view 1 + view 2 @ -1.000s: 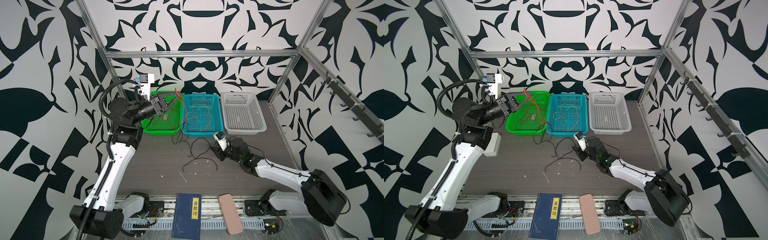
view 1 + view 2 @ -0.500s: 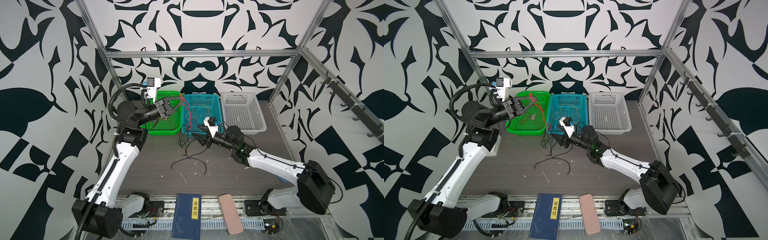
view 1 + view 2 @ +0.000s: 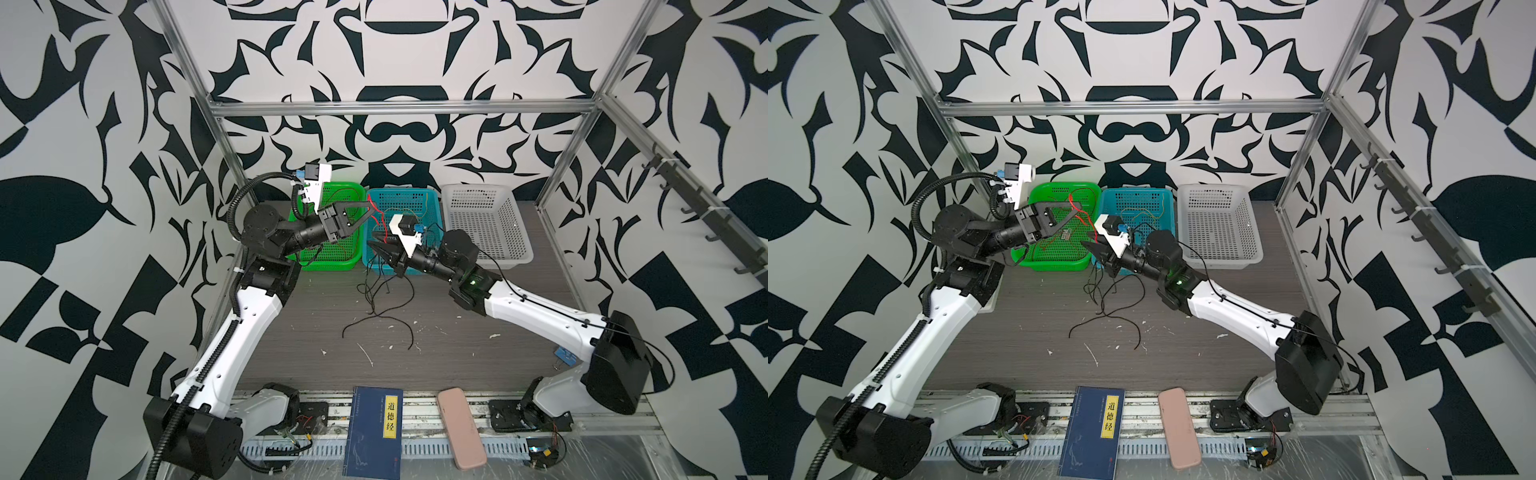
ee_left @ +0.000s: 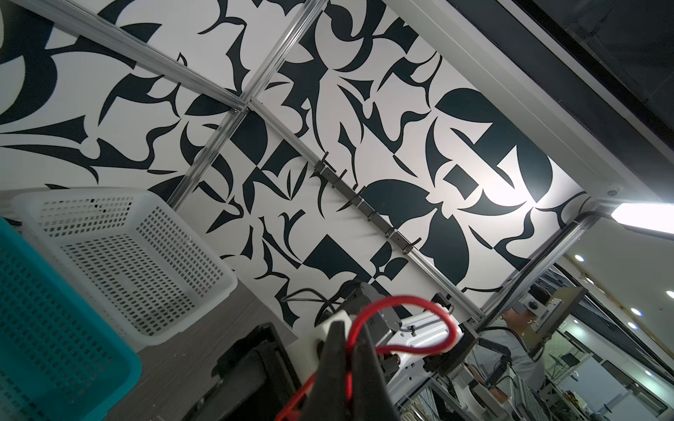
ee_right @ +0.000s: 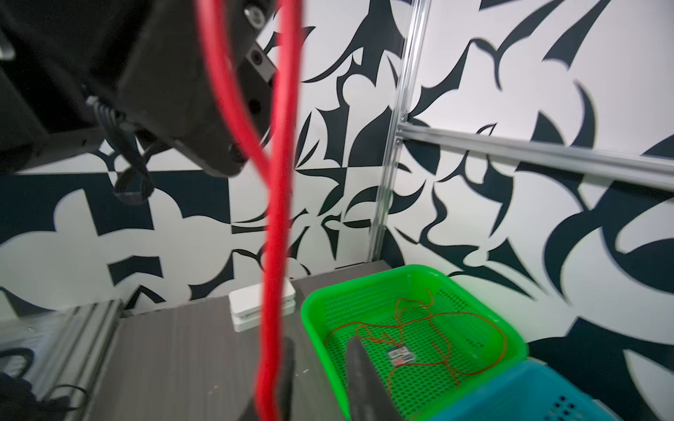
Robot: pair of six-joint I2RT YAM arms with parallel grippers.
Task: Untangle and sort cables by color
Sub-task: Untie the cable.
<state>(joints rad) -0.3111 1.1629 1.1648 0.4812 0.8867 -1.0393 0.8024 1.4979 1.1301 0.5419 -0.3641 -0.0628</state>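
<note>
Left arm: I see it raised off the table (image 3: 519, 357), elbow bent, forearm reaching toward the far edge. The left gripper (image 3: 369, 204) (image 3: 1075, 212) hangs above the seam between the green basket (image 3: 328, 266) (image 3: 1054, 266) and the blue basket (image 3: 399, 192) (image 3: 1133, 191).
Left claw: clamped on the red cable (image 3: 376, 214) (image 3: 1077, 199). In my left wrist view the strand (image 4: 401, 302) comes out from between the closed fingers (image 4: 335, 350) and loops.
Right arm: stretched from the near right corner across the table, wrist lifted. The right gripper (image 3: 372, 246) (image 3: 1088, 245) points at the left arm, over the blue basket's front rim.
Right claw: fingers (image 5: 361, 379) narrowly apart, green basket mesh showing through the gap. I hold nothing there that I can see.
Red cable: it drops from the left claw to just in front of the right claw and runs blurred against one finger (image 5: 277, 218); I can't tell whether it touches.
Black cables (image 3: 374, 318) (image 3: 1104, 316): tangled loosely on the table's middle, rising toward the blue basket's front rim beneath the right gripper.
Sorted cables: thin red cables (image 5: 419, 320) lie in the green basket, pale yellow cables (image 3: 1142, 212) in the blue one.
</note>
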